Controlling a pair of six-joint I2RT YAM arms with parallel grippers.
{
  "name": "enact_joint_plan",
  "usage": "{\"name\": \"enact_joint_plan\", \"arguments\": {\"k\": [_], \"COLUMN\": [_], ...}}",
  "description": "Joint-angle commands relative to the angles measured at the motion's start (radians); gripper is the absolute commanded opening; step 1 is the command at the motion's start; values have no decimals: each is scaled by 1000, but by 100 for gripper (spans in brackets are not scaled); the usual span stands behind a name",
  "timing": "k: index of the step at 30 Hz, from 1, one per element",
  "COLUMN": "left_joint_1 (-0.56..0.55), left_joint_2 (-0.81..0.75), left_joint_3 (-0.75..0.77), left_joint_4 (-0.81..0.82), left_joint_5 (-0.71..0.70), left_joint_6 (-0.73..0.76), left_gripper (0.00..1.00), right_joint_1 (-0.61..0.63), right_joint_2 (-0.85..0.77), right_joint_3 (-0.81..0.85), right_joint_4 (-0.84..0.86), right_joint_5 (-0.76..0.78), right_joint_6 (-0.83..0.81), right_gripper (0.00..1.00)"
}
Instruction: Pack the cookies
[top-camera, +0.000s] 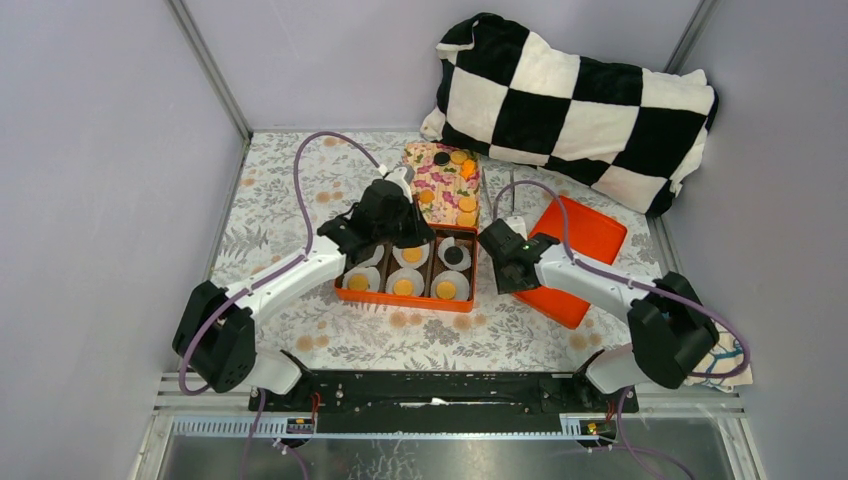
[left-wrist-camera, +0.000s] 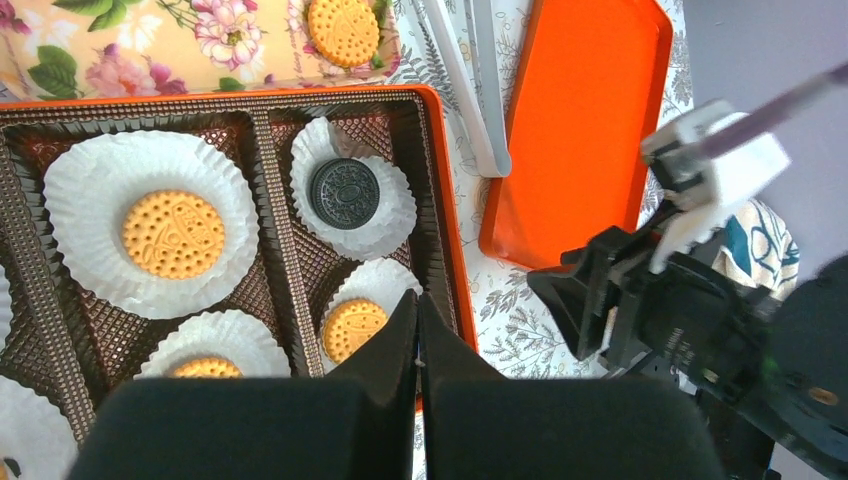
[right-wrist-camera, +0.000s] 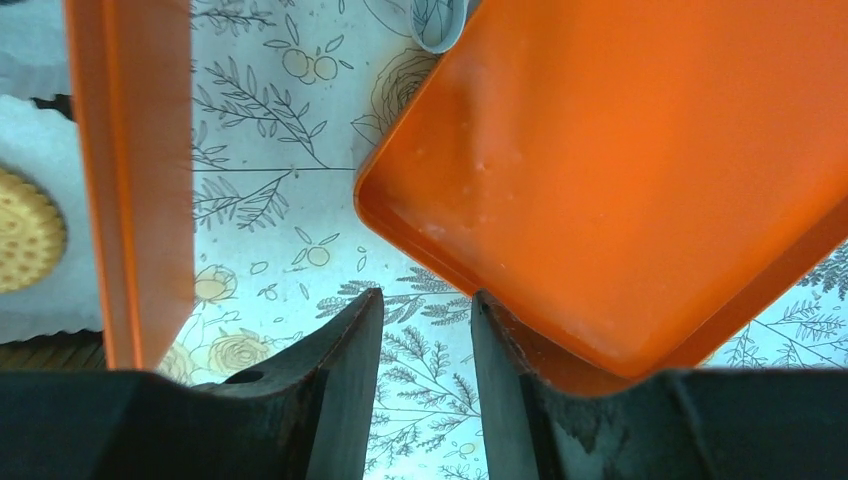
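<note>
We find the left pincer (left-wrist-camera: 418, 312) shut tight and empty above the orange box (left-wrist-camera: 452, 230), where cookies (left-wrist-camera: 173, 234) sit in paper cups (left-wrist-camera: 80, 190). More lie on the floral tray (top-camera: 428, 172). The right pincer (right-wrist-camera: 425, 305) is narrowly parted and empty, over the bench (right-wrist-camera: 290, 230) beside the orange lid (right-wrist-camera: 620, 180).

The compartmented box (top-camera: 405, 298) is set on the counter (top-camera: 300, 190) directly under the left claw (left-wrist-camera: 418, 305), and cookies (left-wrist-camera: 173, 233) are seated in paper cups (left-wrist-camera: 90, 190) within its compartments. Beyond that claw, just behind the box, a tray (top-camera: 432, 165) is laid, with more cookies scattered on it. The right claw (right-wrist-camera: 425, 310) is held low between the box, on its left, and a lid (top-camera: 590, 235), on its right. Tongs (left-wrist-camera: 470, 90) are laid ahead of it, between tray and lid, and a pillow (top-camera: 570, 100) is propped farthest back.
</note>
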Motion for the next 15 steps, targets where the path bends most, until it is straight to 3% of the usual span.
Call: {"name": "enact_joint_plan", "arguments": {"k": [1,10,15], "left_joint_1": [-4,-4,-4], "left_joint_2": [-40,-62,-62], "left_joint_3": [-16,-16,-32], "left_joint_4": [5,-46,-41], "left_joint_5": [-7,-53,-52], "left_joint_6": [3,19,15], "left_gripper": [0,0,0], "right_joint_1": [1,-1,-1], "right_joint_2": [92,194,210], "right_joint_3": [11,-23,-30], "right_joint_4": [8,116,135], "right_joint_5": [21,-54,-54], "right_joint_6": [-21,-15,-20], "right_gripper": [46,45,34]}}
